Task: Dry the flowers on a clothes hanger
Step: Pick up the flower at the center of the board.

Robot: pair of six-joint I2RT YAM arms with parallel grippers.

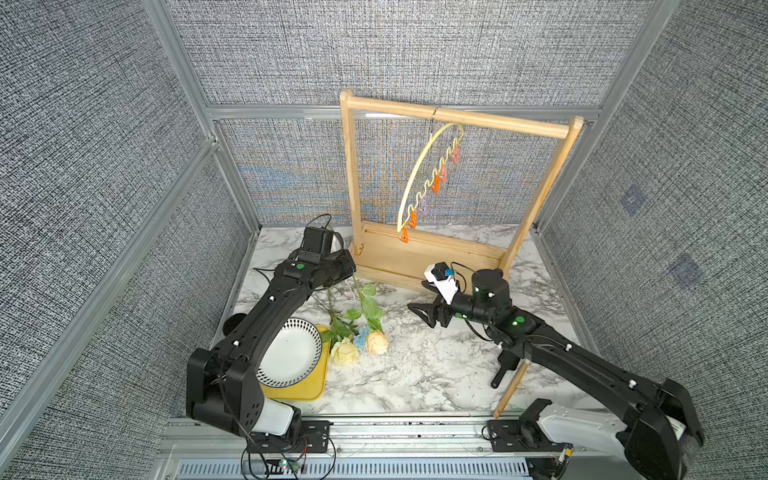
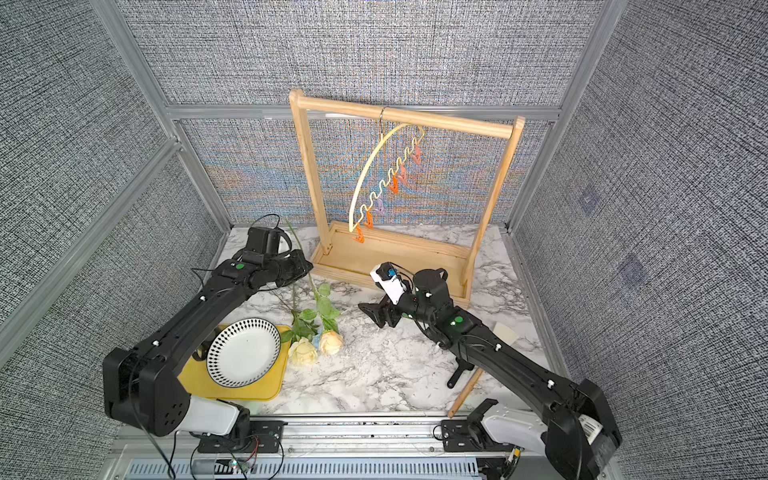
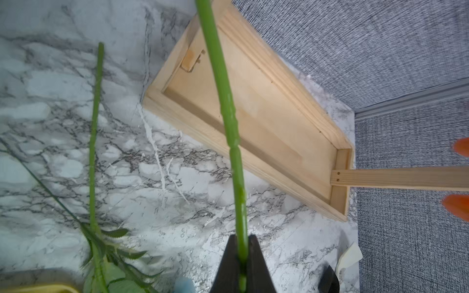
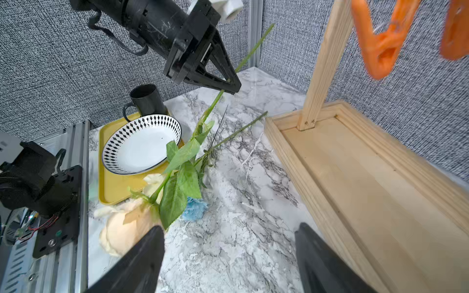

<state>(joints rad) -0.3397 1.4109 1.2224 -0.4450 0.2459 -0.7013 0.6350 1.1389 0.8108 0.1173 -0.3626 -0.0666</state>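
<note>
Left wrist view shows left gripper (image 3: 243, 244) clamped on green flower stem (image 3: 226, 106)

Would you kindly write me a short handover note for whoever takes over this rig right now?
Left gripper: shut on the stem of the peach rose, well up from the bloom.
Right gripper: open, empty, over the table by the wooden rack.
Yellow rose and blue bloom lie on the table beside the yellow tray.
Clothes hanger hangs on the rack, its clips all empty.
Done: first stem gripped. Left: clip all three onto the hanger.
</note>
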